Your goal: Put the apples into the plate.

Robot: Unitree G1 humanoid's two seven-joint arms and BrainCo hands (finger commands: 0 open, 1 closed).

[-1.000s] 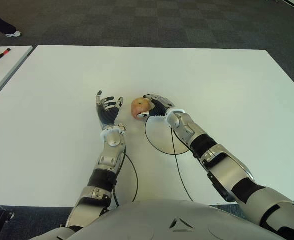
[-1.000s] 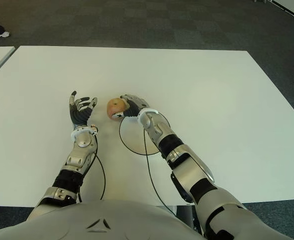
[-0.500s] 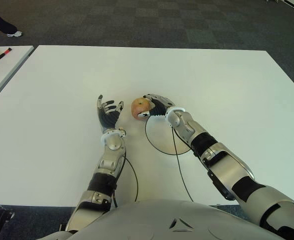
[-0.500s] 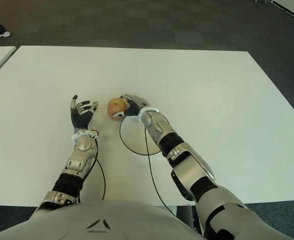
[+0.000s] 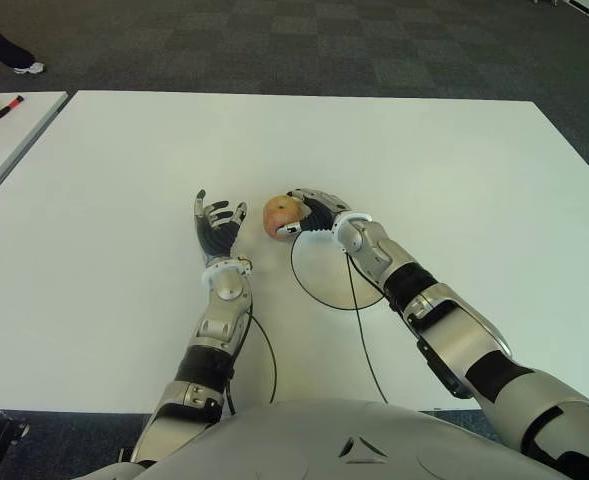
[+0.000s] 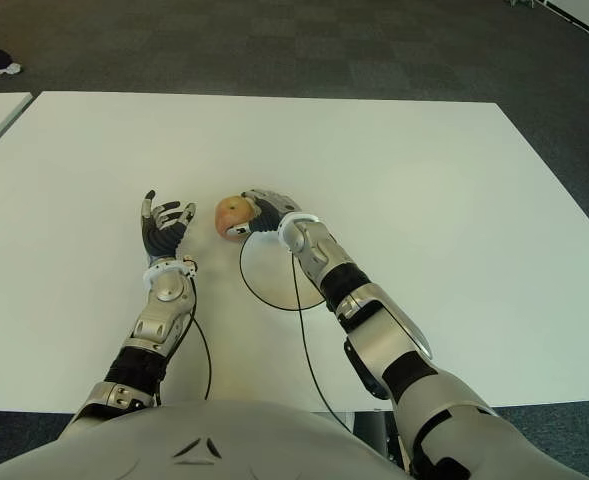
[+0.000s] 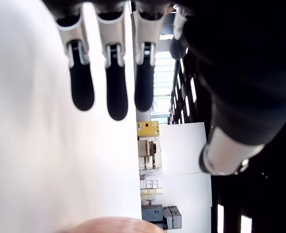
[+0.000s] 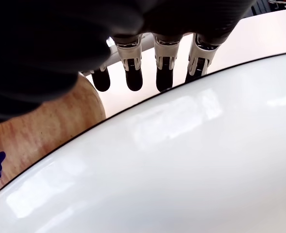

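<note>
A red-yellow apple [image 5: 281, 214] shows at the far left rim of a white plate [image 5: 326, 278] with a thin black edge. My right hand [image 5: 309, 212] reaches across the plate and wraps the apple from its right side, fingers over it and thumb near its front. The right wrist view has the apple [image 8: 41, 127] just beyond the plate's rim [image 8: 147, 99], under my fingers [image 8: 164, 73]. My left hand [image 5: 215, 222] shows left of the apple, palm toward it, fingers spread and holding nothing.
The white table [image 5: 454, 170] spreads wide on all sides. Black cables [image 5: 270, 350] run along both forearms. A second table [image 5: 9, 135] with markers [image 5: 4, 106] stands at the left. A person's feet [image 5: 9, 62] show on the floor beyond it.
My left hand stayed in place and its fingers stayed spread. The right hand and the apple have stayed in place.
</note>
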